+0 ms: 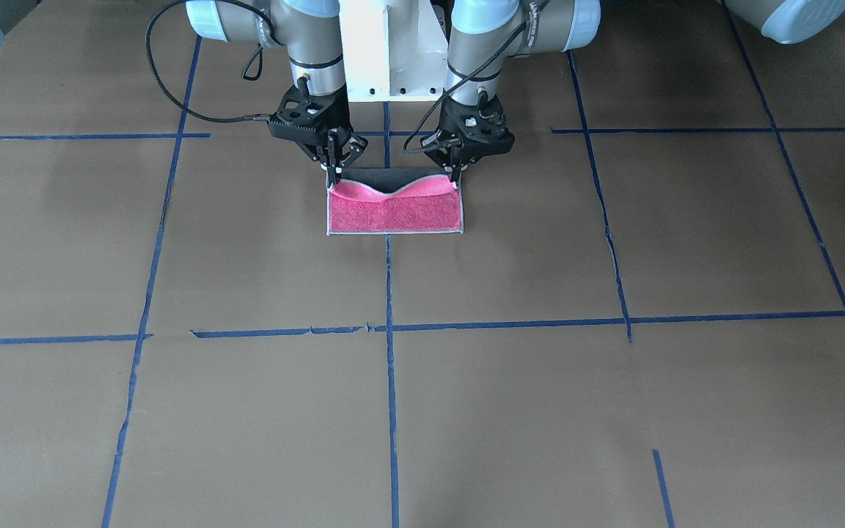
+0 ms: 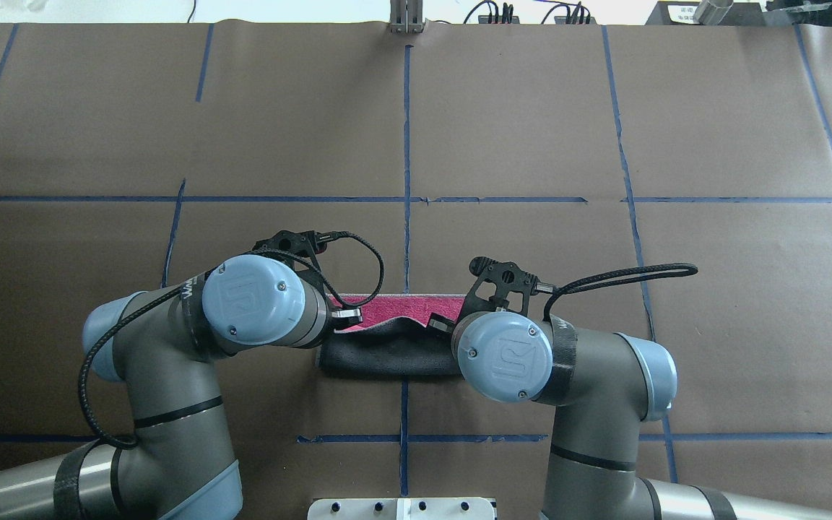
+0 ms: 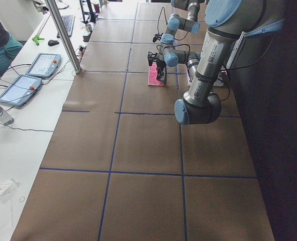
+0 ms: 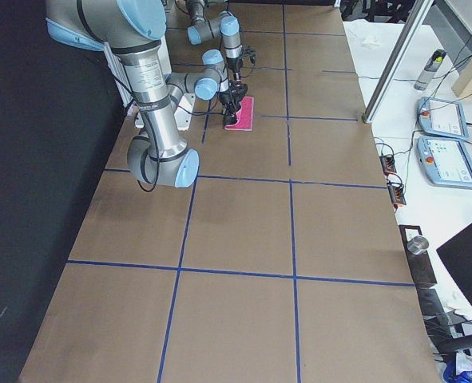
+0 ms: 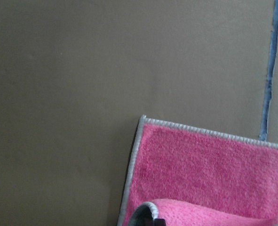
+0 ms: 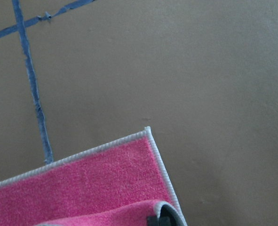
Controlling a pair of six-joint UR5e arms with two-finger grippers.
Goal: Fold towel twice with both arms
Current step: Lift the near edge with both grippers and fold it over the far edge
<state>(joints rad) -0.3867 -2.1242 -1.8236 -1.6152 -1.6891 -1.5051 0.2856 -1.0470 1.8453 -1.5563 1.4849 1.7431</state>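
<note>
Towel (image 1: 394, 214) lies pink side up on the brown table (image 1: 576, 411), near the white pedestal (image 1: 392, 51), across a blue tape line (image 1: 391, 293). Its robot-side edge is raised, showing the grey underside. It sags between the left gripper (image 1: 455, 181) and right gripper (image 1: 333, 178), each clamped on a corner.

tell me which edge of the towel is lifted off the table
The towel edge nearest the robot's base: the left gripper and right gripper pinch its corners up, while the far edge lies flat.
</note>
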